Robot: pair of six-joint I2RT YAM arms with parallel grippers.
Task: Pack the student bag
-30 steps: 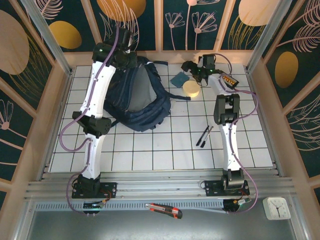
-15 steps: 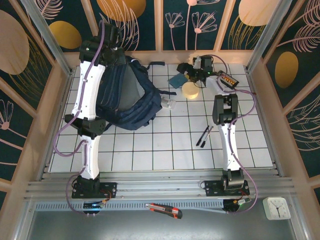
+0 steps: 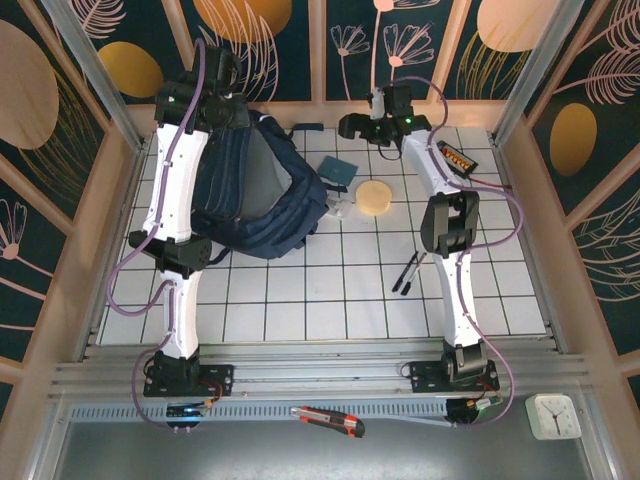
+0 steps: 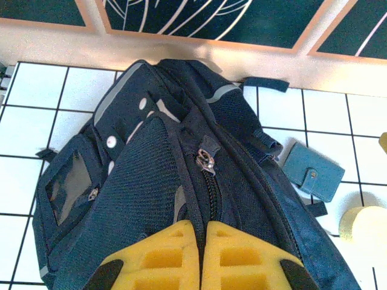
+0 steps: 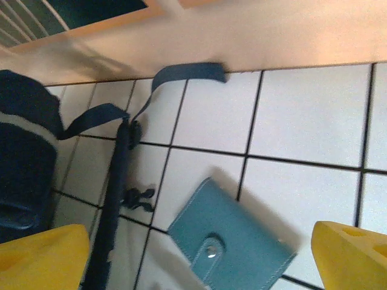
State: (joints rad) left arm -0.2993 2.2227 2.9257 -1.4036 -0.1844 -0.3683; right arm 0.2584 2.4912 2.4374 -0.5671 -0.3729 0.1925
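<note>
We have dragged the bag (image 3: 255, 195) toward the table's (image 3: 330, 300) far-left corner, our left gripper (image 4: 202, 232) pinched shut on its fabric beside the zip (image 4: 207, 158), probably to steady it for loading. Our right gripper (image 3: 352, 126) hangs wide open, empty, above the wallet (image 3: 335, 168) near the far edge.

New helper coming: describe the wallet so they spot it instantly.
On the white tiled table, find the navy student bag at back left. Just right of it lies the teal wallet. It is flat with a snap clasp, unlike the round cream disc beside it.
</note>
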